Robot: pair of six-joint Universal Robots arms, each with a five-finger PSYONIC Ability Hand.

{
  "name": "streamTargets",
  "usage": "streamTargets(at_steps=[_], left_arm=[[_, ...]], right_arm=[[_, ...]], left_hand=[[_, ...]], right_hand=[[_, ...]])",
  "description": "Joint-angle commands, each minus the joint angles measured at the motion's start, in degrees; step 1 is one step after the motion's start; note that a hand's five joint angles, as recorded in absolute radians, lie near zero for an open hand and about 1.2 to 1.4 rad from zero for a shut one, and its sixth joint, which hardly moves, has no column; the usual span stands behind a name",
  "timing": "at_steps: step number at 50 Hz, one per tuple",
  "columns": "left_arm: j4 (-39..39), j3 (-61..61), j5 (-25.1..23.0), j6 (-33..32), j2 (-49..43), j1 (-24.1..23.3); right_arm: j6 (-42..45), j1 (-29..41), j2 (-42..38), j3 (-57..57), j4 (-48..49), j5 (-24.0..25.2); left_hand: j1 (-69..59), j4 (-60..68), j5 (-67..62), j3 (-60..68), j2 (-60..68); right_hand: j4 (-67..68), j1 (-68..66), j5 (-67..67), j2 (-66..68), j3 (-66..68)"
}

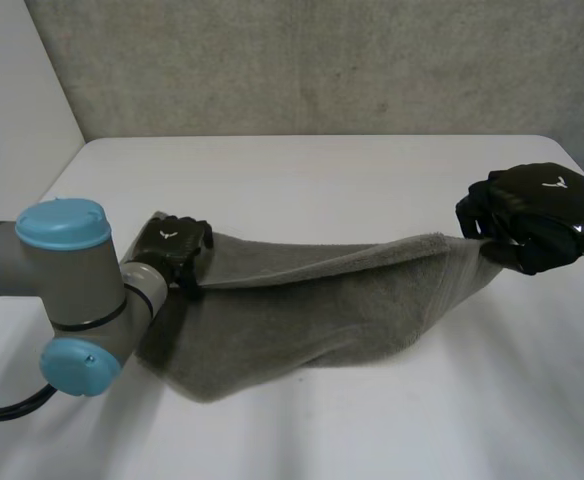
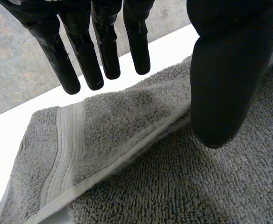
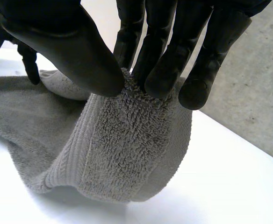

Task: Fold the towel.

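Note:
A grey towel (image 1: 322, 300) lies folded lengthwise across the white table (image 1: 322, 170), stretched between both hands. My right hand (image 1: 537, 212) holds its right end lifted off the table. In the right wrist view the thumb (image 3: 71, 46) and fingers (image 3: 169, 65) pinch the bunched end of the towel (image 3: 127, 149). My left hand (image 1: 172, 245) rests at the towel's left end. In the left wrist view its fingers (image 2: 85, 51) hang straight over a banded corner of the towel (image 2: 104, 121), and the thumb (image 2: 225, 74) stands apart, over the folded edge.
My left arm (image 1: 72, 290) lies across the table's near left and covers part of the towel's left end. A grey wall (image 1: 322, 60) rises behind the table's far edge.

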State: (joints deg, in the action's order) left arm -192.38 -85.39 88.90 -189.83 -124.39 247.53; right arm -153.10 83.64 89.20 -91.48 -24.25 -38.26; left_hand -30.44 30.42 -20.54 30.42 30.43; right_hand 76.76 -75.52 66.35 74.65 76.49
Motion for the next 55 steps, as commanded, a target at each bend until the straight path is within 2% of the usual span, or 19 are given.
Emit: streamTargets(at_steps=[1,7,10,12,13,15,21,26,32,34,35,37,40,42,46,48,51,53,55], left_arm=[[-0.02,0.13,-0.13,-0.02,-1.64,-0.03],[-0.10,0.13,-0.13,-0.19,-1.64,-0.03],[-0.19,0.22,-0.13,-0.28,-1.82,-0.03],[-1.07,0.57,-0.13,-0.28,-2.34,-0.03],[-1.07,0.57,-0.13,-0.28,-2.35,-0.03],[-2.30,1.09,0.05,-0.45,-3.31,-0.03],[-2.13,2.50,0.49,-1.86,-2.26,1.73],[-1.34,0.32,-0.22,-2.92,8.61,7.26],[1.83,-1.27,-0.48,-2.92,18.40,7.53],[5.24,-2.59,-2.31,-2.92,25.66,7.53],[5.26,-2.59,-2.33,-2.92,25.69,7.53],[8.23,-4.08,-6.17,-3.27,31.64,7.62],[9.91,-4.70,-8.39,-3.53,33.95,8.15],[13.85,-5.58,-11.89,-4.40,36.32,8.50],[17.56,-5.84,-12.96,-6.70,35.62,8.94],[20.27,-5.76,-12.79,-10.54,32.39,9.46],[21.17,-5.41,-12.70,-12.58,29.82,9.55],[21.69,-4.01,-12.52,-15.56,24.31,10.08],[21.69,-2.61,-12.17,-16.01,21.68,10.34]], right_arm=[[0.00,-1.46,0.18,-0.01,0.08,0.12],[0.00,-1.46,0.18,-0.10,0.08,0.12],[-0.09,-1.37,0.18,-0.19,0.17,0.12],[-0.27,-1.37,0.18,-0.19,0.61,0.12],[-0.27,-1.37,0.18,-0.19,0.61,0.12],[-0.79,-1.37,0.18,0.34,0.87,0.03],[-1.06,-1.46,0.18,1.74,0.88,-0.50],[-3.42,-1.55,0.80,5.78,0.70,-1.37],[-6.68,-1.37,2.12,9.83,0.52,-1.99],[-8.08,-0.85,2.64,12.37,0.00,-2.43],[-8.09,-0.85,2.64,12.38,0.00,-2.43],[-8.27,-0.67,3.35,14.39,-1.84,-3.22],[-7.57,-0.32,2.47,16.50,-4.39,-4.36],[-7.30,0.90,1.16,17.82,-5.62,-4.97],[-4.93,5.66,-4.47,21.17,-8.35,-7.44],[-0.64,10.64,-10.16,24.40,-12.81,-11.64],[2.02,12.78,-12.56,25.39,-15.03,-14.12],[8.14,16.54,-17.98,27.31,-17.66,-19.46],[10.52,18.30,-21.23,28.97,-18.19,-21.66]], left_hand=[[-6.18,6.20,-6.08,6.20,6.19],[-10.55,10.58,-10.46,10.57,10.56],[-18.29,18.32,-18.20,18.31,18.30],[-32.85,32.87,-32.76,32.87,32.86],[-32.93,32.95,-32.83,32.94,32.94],[-49.48,49.51,-49.39,49.50,49.49],[-49.56,49.58,-49.46,49.58,49.57],[-49.56,49.58,-49.46,49.58,49.57],[-49.56,49.58,-49.46,49.58,49.57],[-49.56,49.58,-49.46,49.58,49.57],[-49.56,49.58,-49.46,49.58,49.57],[-49.56,49.58,-49.46,49.58,49.57],[-49.56,49.58,-49.46,49.58,49.57],[-49.56,49.58,-49.46,49.58,49.57],[-49.56,49.58,-49.46,49.58,49.57],[-49.56,49.58,-49.46,49.58,49.57],[-49.56,49.58,-49.46,49.58,49.57],[-49.56,49.58,-49.46,49.58,49.57],[-49.56,49.58,-49.46,49.58,49.57]], right_hand=[[3.24,-4.48,3.65,5.35,3.51],[3.24,-4.48,3.65,5.35,3.51],[3.24,-4.48,3.65,5.35,3.51],[3.24,-4.48,3.65,5.35,3.51],[3.24,-4.48,3.65,5.35,3.51],[3.24,-4.48,3.65,5.35,3.51],[3.24,-4.48,3.65,5.35,3.51],[3.24,-4.48,3.65,5.35,3.51],[3.24,-4.48,3.65,5.35,3.51],[3.24,-4.48,3.65,5.35,3.51],[3.24,-4.48,3.65,5.35,3.51],[3.24,-4.48,3.65,5.35,3.51],[3.24,-4.48,3.65,5.35,3.51],[3.24,-4.48,3.65,5.35,3.51],[3.24,-4.48,3.65,5.35,3.51],[3.24,-4.48,3.65,5.35,3.51],[3.24,-4.48,3.65,5.35,3.51],[3.24,-4.48,3.65,5.35,3.51],[3.24,-4.48,3.65,5.35,3.51]])
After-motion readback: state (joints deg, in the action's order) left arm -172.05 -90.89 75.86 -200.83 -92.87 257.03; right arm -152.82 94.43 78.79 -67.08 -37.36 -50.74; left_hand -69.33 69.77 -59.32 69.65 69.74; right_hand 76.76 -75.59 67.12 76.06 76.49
